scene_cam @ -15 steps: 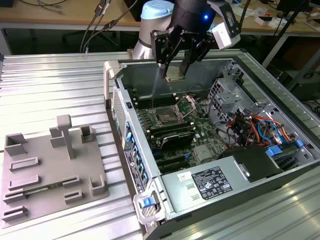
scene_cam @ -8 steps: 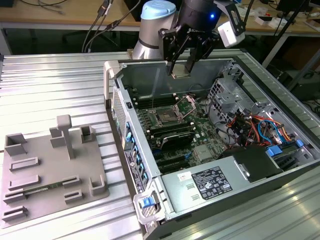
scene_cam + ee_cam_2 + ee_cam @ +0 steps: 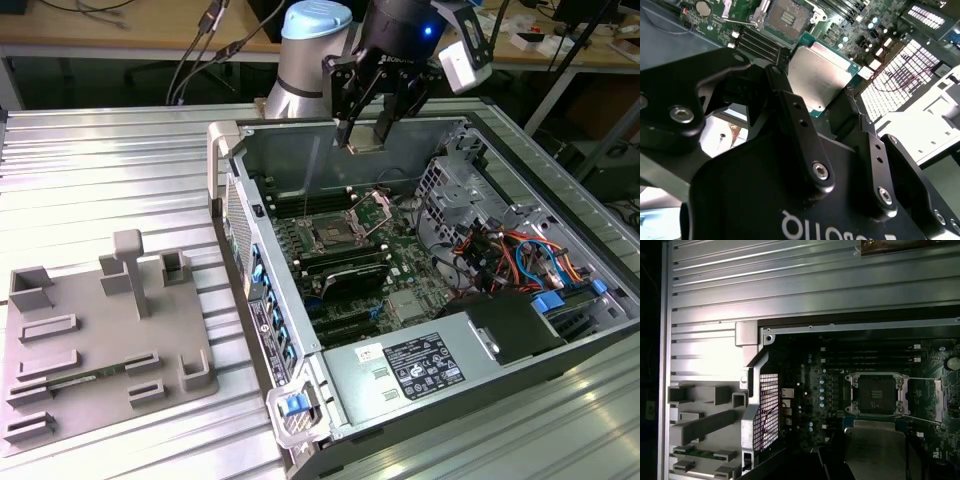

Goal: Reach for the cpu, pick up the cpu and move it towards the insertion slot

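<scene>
The cpu (image 3: 365,148), a flat silvery square chip with a thin green rim, hangs in my gripper (image 3: 365,135) above the inside of the open computer case. The second wrist view has the cpu (image 3: 821,75) clamped edge to edge between my two black fingers (image 3: 790,107). The insertion slot (image 3: 335,236), a metal-framed socket with a dark centre and a wire lever, lies on the motherboard below and nearer the camera. In the first wrist view the cpu (image 3: 875,450) sits just short of the insertion slot (image 3: 876,395), not over it.
A grey plastic plate (image 3: 100,340) with raised blocks lies on the ribbed metal table at the exterior view's left. Long black memory slots (image 3: 345,262) flank the socket. A drive cage with coloured cables (image 3: 510,250) and a power supply (image 3: 420,365) crowd the case's near right.
</scene>
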`<state>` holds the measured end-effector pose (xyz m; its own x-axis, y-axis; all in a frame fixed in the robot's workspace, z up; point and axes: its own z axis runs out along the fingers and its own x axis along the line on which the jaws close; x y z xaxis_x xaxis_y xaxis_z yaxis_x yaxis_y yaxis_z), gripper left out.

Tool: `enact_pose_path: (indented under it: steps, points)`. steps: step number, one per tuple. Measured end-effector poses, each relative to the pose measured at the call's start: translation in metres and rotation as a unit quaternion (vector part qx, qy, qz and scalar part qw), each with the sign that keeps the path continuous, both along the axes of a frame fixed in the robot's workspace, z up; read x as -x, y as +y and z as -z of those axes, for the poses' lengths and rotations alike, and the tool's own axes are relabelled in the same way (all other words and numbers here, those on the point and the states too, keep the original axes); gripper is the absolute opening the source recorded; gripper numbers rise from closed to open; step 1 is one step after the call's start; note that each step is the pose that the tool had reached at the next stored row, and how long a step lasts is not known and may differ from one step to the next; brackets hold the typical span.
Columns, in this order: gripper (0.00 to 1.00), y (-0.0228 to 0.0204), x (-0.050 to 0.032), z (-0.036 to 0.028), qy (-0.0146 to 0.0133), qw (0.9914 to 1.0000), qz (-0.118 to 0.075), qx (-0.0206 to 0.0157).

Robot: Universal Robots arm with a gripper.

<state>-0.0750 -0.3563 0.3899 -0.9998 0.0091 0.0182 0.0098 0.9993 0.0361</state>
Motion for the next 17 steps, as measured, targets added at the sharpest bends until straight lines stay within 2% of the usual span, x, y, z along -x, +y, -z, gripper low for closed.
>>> enact_pose_path:
  steps: [4,9,17]
  points:
    - [0.55,0.0008,-0.0021,0.0008,0.0,0.99983,0.019,0.0]
    - [0.55,0.0076,-0.003,0.0016,0.0001,0.99966,0.026,0.0001]
    - [0.55,0.0076,-0.003,0.0017,0.0,0.99966,0.026,-0.0001]
